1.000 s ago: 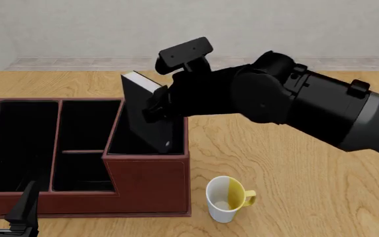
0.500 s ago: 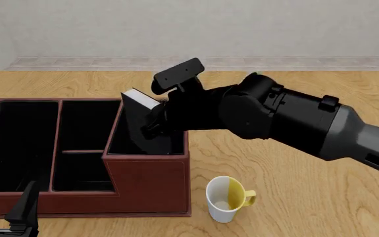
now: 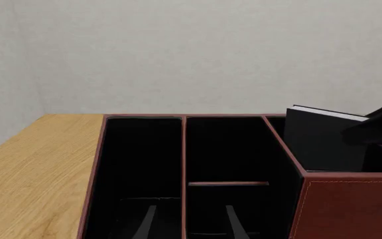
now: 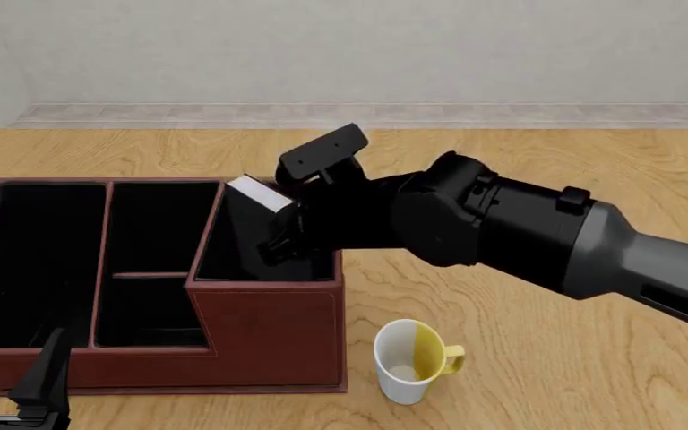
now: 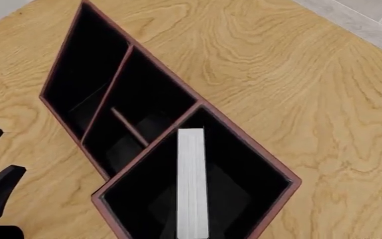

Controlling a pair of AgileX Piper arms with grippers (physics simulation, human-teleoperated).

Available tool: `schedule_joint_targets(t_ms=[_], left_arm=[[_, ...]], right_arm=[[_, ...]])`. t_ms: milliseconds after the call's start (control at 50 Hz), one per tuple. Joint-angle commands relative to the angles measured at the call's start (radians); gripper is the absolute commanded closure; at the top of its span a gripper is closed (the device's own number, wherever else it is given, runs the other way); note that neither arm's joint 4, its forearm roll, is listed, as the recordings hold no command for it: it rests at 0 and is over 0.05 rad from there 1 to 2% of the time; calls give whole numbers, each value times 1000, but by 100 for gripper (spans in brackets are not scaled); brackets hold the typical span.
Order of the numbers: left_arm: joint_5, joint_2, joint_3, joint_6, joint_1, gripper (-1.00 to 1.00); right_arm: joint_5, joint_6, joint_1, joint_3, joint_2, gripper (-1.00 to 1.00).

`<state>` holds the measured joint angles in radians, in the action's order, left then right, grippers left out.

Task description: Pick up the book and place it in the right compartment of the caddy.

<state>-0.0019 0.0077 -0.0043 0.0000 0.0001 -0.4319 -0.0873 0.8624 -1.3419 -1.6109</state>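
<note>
Table (image 4: 559, 296): light wood-grain surface, carrying all items.

Right arm (image 4: 523, 237): large black-and-grey body reaching in from the right across the table toward the caddy's tall corner.

Caddy (image 4: 266, 336): reddish-brown leather-look box with black interior, standing flat on the table at the left of the front view. Dividers split it into a long narrow section on the left, two small middle sections, and the right compartment (image 4: 230, 255) — the tallest-walled one, with a slanted divider on its left side.

Book (image 4: 254, 228): black cover, white page edges. It stands on edge inside the right compartment, tilted, with its top corner rising above the rim. The right wrist view shows the page edges (image 5: 192, 184) as a pale strip running through the middle of that compartment, its walls on all sides. The left wrist view shows the book's (image 3: 324, 142) upper part above the compartment wall.

Right gripper (image 4: 287, 235): at the book's right face, over the compartment; its fingers sit against the book, apparently clamped on it.

Mug (image 4: 410, 361): white outside, yellow inside and handle, upright on the table just to the right of the caddy's near corner, apart from it.

Left gripper (image 4: 15, 390): low at the near left corner of the caddy — fingers spread apart, holding nothing.
</note>
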Motion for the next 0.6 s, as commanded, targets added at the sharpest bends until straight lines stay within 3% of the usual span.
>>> schedule_joint_targets(t_ms=[20, 160, 180, 600], left_arm=[[0, 0, 0, 0, 0, -100], [0, 0, 0, 0, 0, -100], [0, 0, 0, 0, 0, -100], [0, 0, 0, 0, 0, -100]], right_arm=[[4, -12, -9, -17, 2, 100], [-3, -9, -4, -18, 7, 100], [-4, -7, -4, -19, 7, -100], [-5, 2, 14, -22, 10, -100]])
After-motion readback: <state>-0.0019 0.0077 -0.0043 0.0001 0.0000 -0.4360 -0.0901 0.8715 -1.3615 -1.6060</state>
